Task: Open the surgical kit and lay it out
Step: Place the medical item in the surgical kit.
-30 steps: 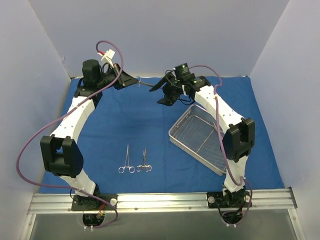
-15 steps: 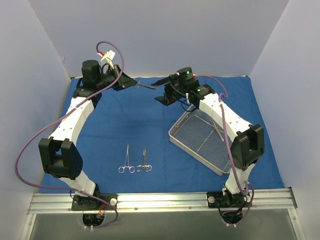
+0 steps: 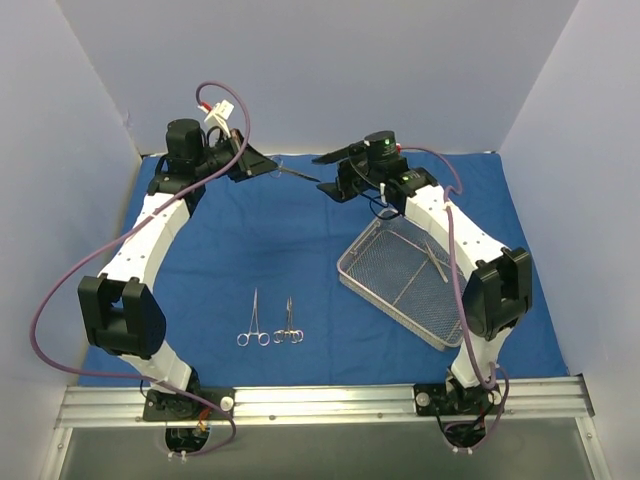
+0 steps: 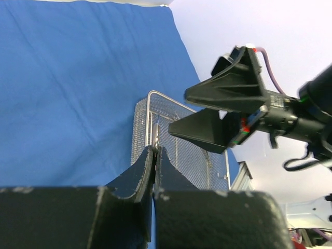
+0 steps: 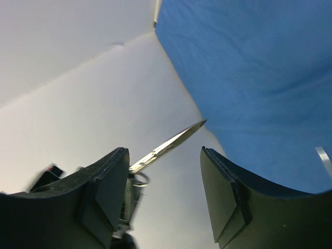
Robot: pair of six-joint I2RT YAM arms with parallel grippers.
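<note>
The royal-blue cloth (image 3: 250, 240) lies spread flat over the table. My left gripper (image 3: 268, 168) is at the far middle, raised, shut on a slim steel instrument (image 3: 300, 175) whose tip points right. In the left wrist view the jaws (image 4: 154, 149) pinch that steel (image 4: 154, 132). My right gripper (image 3: 332, 172) is open and empty just right of the tip. In its own view (image 5: 165, 151) the instrument (image 5: 171, 142) crosses between its fingers. Two forceps (image 3: 253, 322) (image 3: 288, 325) lie side by side on the cloth at near centre. The wire-mesh tray (image 3: 345, 270) holds one more instrument (image 3: 435, 262).
White walls close in the back and both sides. An aluminium rail (image 3: 320, 400) runs along the near edge with both arm bases on it. A purple cable (image 3: 60, 300) loops beside the left arm. The tray sits skewed under the right arm's forearm.
My right gripper has stayed close to the instrument's tip. Its elbow has swung right. My left gripper keeps hold of the instrument in place.
</note>
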